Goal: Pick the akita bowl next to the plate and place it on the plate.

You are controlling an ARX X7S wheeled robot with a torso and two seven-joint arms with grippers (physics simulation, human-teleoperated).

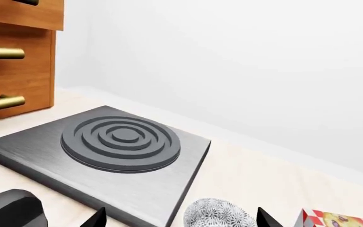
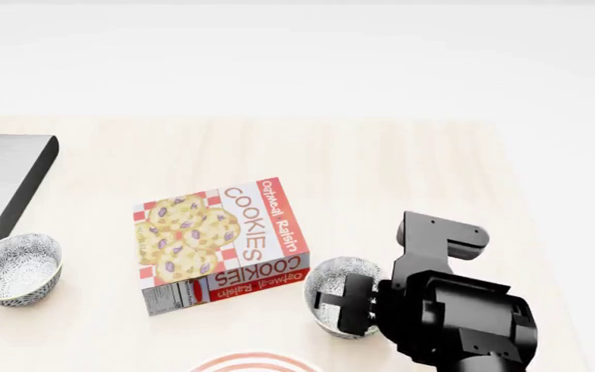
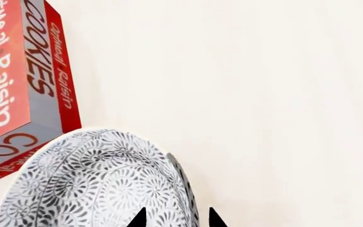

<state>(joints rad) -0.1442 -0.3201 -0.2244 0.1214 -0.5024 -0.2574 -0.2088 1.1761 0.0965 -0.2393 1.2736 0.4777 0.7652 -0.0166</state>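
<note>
1. My right tool [image 2: 331, 304] was at the akita bowl [image 2: 337, 304], the one next to the plate [image 2: 254, 363]. In my right wrist view, its two black tips sat on either side of the bowl's rim [image 3: 180, 176]. It looked like I was pinching the rim, but I could not tell if the grip was tight.
2. The bowl sat on the counter [image 2: 401, 178], right by the cookie box [image 2: 220, 242]. Only a thin bit of the plate's red rings peeked out at the near edge of my head view.
3. My left tool [image 1: 180, 219] was far off by the other speckled bowl [image 2: 15, 269], near the stove burner [image 1: 119, 139]. Its tips were spread wide but short of that bowl, holding nothing.
4. I thought the bowl could slip out, because I held only a thin edge.
5. I thought it might bump the cookie box if I swung it that way.
6. I could hardly see the plate, so I might have set the bowl on its edge and tipped it.
</note>
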